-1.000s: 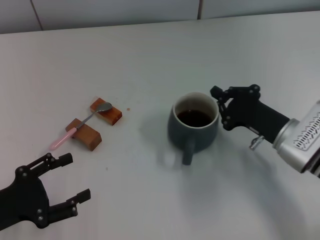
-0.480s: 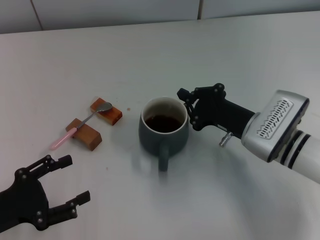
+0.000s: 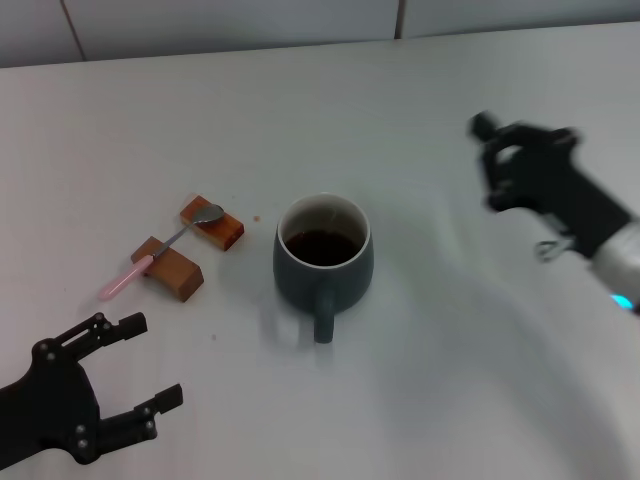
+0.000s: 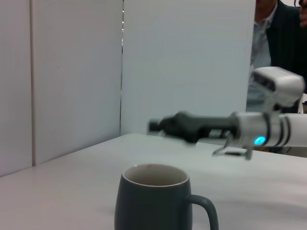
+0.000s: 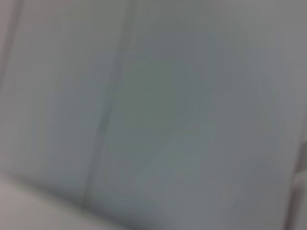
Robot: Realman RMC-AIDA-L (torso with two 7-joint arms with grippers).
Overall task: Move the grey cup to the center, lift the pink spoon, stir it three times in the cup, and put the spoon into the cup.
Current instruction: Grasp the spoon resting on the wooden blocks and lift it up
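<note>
The grey cup stood near the middle of the frame on the white bench, upright, dark liquid inside and its handle turned toward the lower edge. My right tool hung in the upper right, well apart from the cup and touching nothing — smeared by motion, so I could not tell whether its fingers were parted or closed. My left tool sat in the lower left corner, released, fingers spread and nothing between them.

The pink spoon lay left of the cup across two brown wooden blocks, its silver bowl on the upper block and its pink handle running down-left past the lower one. In the left wrist view the cup filled the lower centre with my right arm beyond it.

I judged the cup placed and the spoon the next job. The trouble I foresaw lay there: the spoon was slim and only propped, so a tool coming down off-centre could tip it off the blocks or shove a block aside — and then it would lie flat on the bench, harder to pinch. A loose hold on the handle could let it swivel while stirring, and a wide stir could knock the rim and slop the liquid.
</note>
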